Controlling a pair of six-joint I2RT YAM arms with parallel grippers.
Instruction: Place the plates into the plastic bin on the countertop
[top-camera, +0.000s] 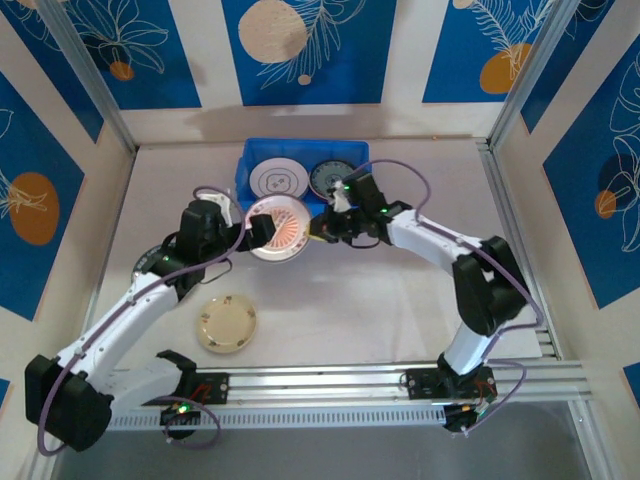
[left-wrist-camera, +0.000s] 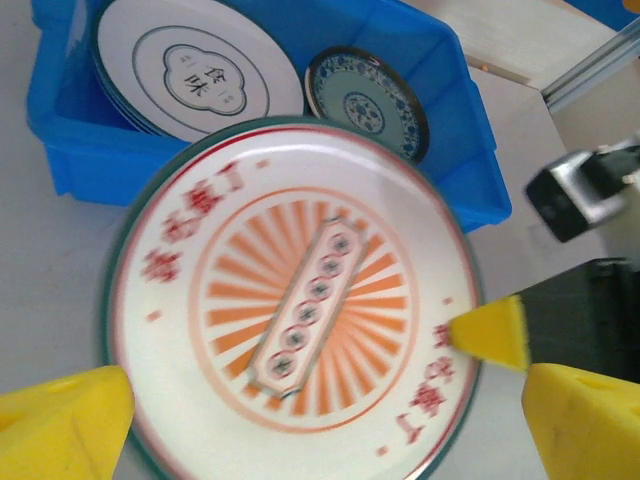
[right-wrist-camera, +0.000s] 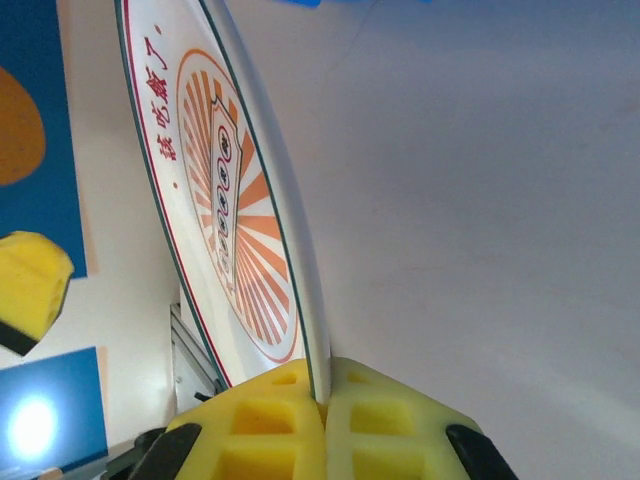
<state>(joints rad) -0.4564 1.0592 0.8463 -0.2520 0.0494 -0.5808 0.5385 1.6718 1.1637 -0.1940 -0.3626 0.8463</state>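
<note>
1. The right fingers (right-wrist-camera: 270, 420) are clenched on the rim of the orange-striped plate (left-wrist-camera: 300, 300). The rim is nipped between the two pads, and the plate reaches straight out from them.
2. The left fingers (left-wrist-camera: 60, 425) stand released and wide apart, one on each side of the plate's near edge, with neither pad pressing it. The right arm alone carries the plate.
3. The plate is clear of the counter (top-camera: 400, 300), not resting on it.
4. What the coming move turns on is that the blue bin (left-wrist-camera: 80, 150) lies just past the plate's far edge, away from both sets of fingers.
5. Inside the bin, a white plate with a dark ring (left-wrist-camera: 190, 75) fills the left half and a teal patterned plate (left-wrist-camera: 365, 100) sits in the right half, nearer the right fingers.
6. My judgement is that the right arm must lift the plate over the bin's near wall, and the gripped edge will likely go in last.
7. A cream plate (top-camera: 227, 323) lies on the counter behind the left fingers, nearer the left arm.
</note>
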